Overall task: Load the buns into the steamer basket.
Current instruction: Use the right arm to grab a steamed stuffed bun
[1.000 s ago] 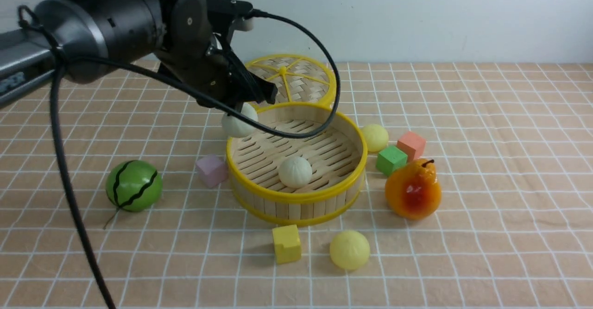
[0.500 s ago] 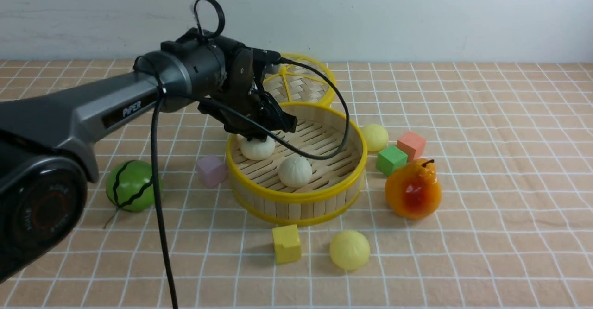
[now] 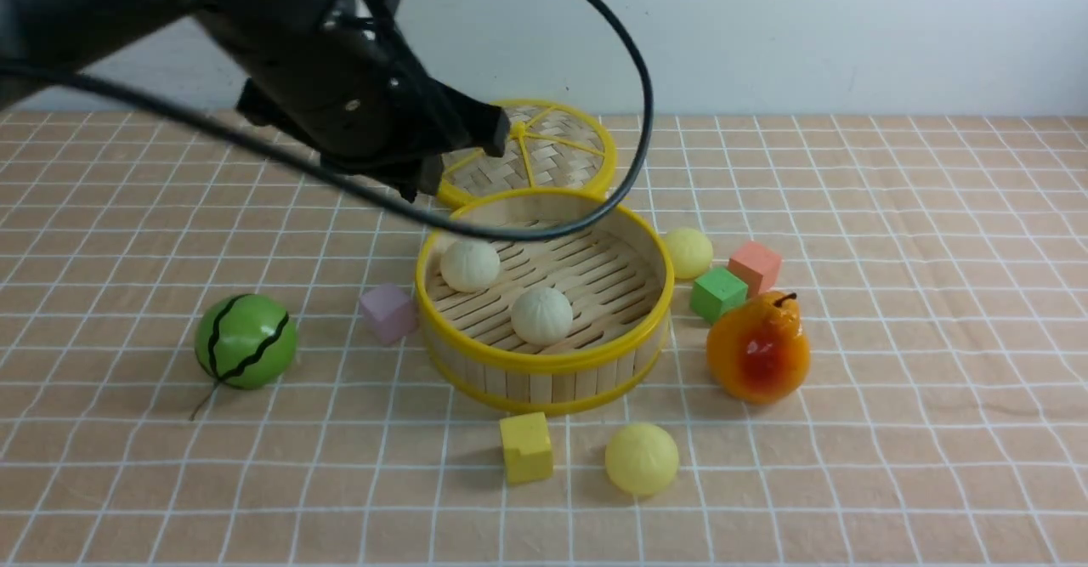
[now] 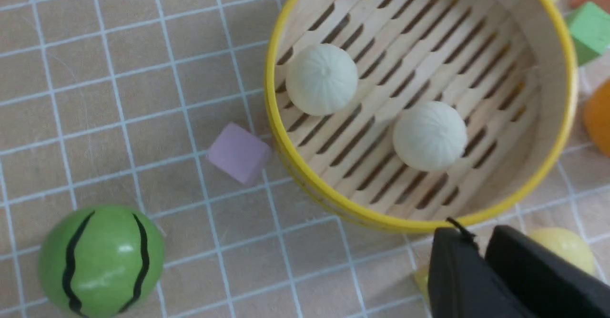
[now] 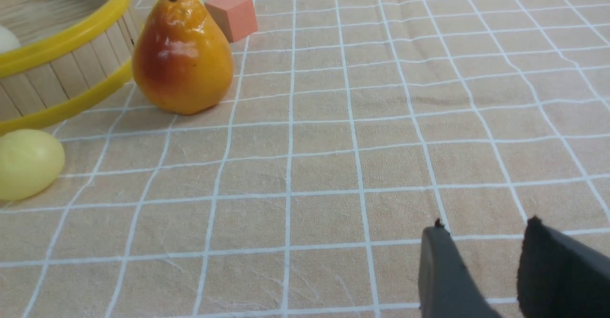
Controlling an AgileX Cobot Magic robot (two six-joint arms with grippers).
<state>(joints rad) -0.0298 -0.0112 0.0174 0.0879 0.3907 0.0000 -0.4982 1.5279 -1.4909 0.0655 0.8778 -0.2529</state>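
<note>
In the front view, the left gripper [image 3: 463, 157] hangs above the far left rim of the steamer basket [image 3: 544, 384] and carries nothing. Two white buns sit on the slats. One [image 3: 470, 265] is close to the left wall and the other [image 3: 541, 314] is nearer the middle. Two yellow buns are not yet in. The far yellow bun [image 3: 688, 252] lies just beside the basket's right rim, near the green cube [image 3: 717, 293]. The front yellow bun [image 3: 642, 458] lies on the cloth on the robot's side of the basket, just beside the yellow cube [image 3: 525, 446]. The right gripper is out of this view.

In the left wrist view, that gripper's fingers [image 4: 457, 270] are slightly apart with nothing between them. Both white buns show as ribbed domes sitting upright on the slats.

In the right wrist view, the right gripper [image 5: 481, 265] has its fingers parted over bare cloth. The front yellow bun lies beyond them, close to the basket wall, with open cloth in between. The pear [image 5: 181, 53] stands farther off.

The right arm looks better placed for that bun. It lies on the near side, slightly to the right, whereas the left arm would have to come back across the basket. The bun is round, so it has no long axis to line up with. It looks smooth and pale, and may roll if pinched off centre.
</note>
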